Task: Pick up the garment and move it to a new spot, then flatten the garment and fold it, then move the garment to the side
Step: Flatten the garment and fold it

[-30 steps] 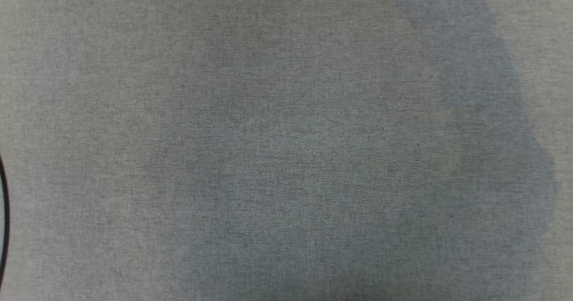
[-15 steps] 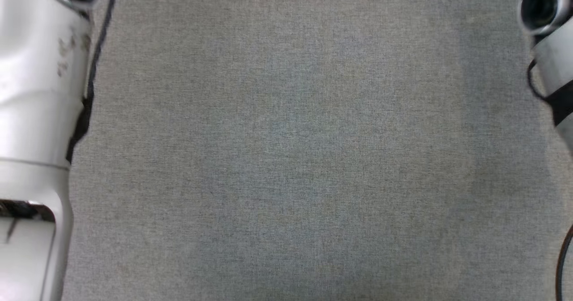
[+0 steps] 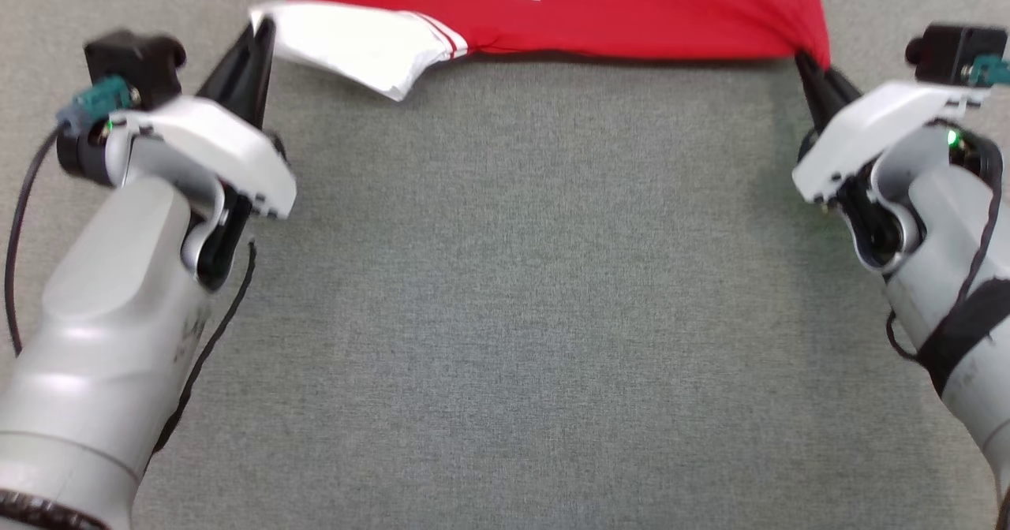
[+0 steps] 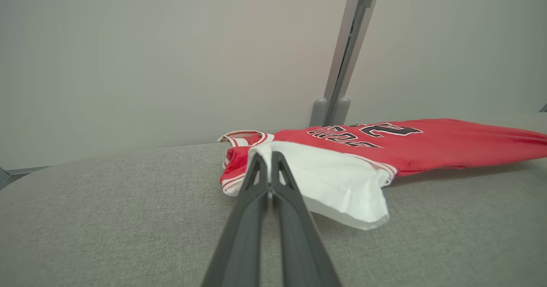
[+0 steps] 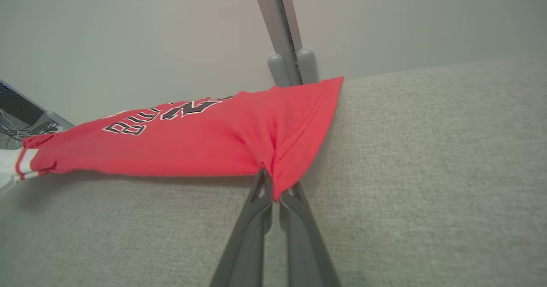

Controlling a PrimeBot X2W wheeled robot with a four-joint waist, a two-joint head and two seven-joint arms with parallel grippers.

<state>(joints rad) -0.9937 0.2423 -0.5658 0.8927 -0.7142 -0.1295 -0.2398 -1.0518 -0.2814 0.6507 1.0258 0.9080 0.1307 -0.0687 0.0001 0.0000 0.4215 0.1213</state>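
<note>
A red jersey (image 3: 631, 5) with black and white lettering and a white sleeve (image 3: 355, 41) lies stretched along the far side of the grey cloth table (image 3: 521, 293). My left gripper (image 3: 260, 29) is shut on the white sleeve's edge at the upper left. In the left wrist view the left gripper (image 4: 267, 156) pinches the white cloth (image 4: 337, 180). My right gripper (image 3: 813, 61) is shut on the jersey's red bottom corner at the upper right. The right wrist view shows the right gripper (image 5: 271, 182) with red fabric (image 5: 213, 142) gathered into it.
A grey post (image 4: 346, 52) rises behind the table against a pale wall. Cables and a dark device (image 5: 17, 116) sit at the far left in the right wrist view. The table's near half is bare grey cloth.
The head camera has tilted up: earlier it showed bare grey cloth and pale forearms, now both grippers and the jersey's near edge are in it.
</note>
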